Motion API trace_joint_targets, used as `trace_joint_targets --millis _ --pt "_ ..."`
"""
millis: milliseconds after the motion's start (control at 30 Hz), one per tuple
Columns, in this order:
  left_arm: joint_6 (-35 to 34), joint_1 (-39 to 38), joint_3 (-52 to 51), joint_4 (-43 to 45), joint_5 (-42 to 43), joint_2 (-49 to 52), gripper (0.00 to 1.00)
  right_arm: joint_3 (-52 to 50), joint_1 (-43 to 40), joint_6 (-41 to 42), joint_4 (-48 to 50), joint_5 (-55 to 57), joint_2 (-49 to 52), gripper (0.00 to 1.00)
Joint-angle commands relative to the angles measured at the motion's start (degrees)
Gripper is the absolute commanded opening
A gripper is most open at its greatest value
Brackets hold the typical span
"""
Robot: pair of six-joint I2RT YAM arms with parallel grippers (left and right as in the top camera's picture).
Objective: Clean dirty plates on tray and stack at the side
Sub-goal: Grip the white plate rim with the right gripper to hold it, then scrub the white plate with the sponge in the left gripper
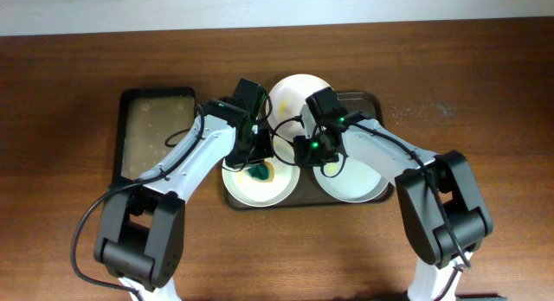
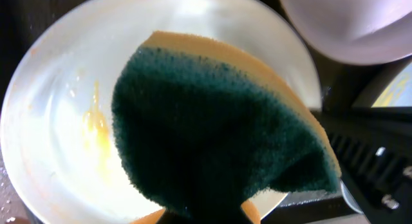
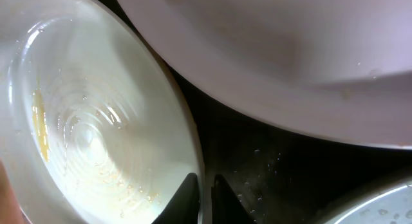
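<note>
- Currently all 3 plates point(image 1: 294, 89) sit on the tray point(image 1: 370, 106). The smeared plate point(image 1: 245, 190) is nearest the robot, on its left, w/ a yellow streak inside.
- Plate prob. stiff, light and brittle, and the wet surface looks slick, so grip at the rim.
- Sponge point(image 2: 212, 134) looks soft and squashy.
- Left fingers point(image 1: 257, 163) are clenched on the sponge, arm reaching in over the smeared plate.
- Right fingers point(image 3: 205, 193) pinch that plate's rim, one inside, one outside. Arm comes in from the right, wrist low btw. plates.
</note>
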Motion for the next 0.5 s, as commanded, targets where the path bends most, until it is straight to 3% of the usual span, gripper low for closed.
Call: trace_joint_targets --millis 0,333,467 --pt "-1.03 0.00 -0.83 1.38 -0.42 0.31 0.00 -1.68 0.35 0.28 1.16 0.55 0.74 0.10" --pt "-2.91 0.00 -3.45 3.15 -1.27 0.42 0.01 -3.78 0.35 0.31 3.52 0.52 0.74 0.10" --pt "-2.89 0.00 -5.38 3.45 -1.25 0.46 0.05 -3.78 0.35 0.28 3.52 0.55 0.74 0.09"
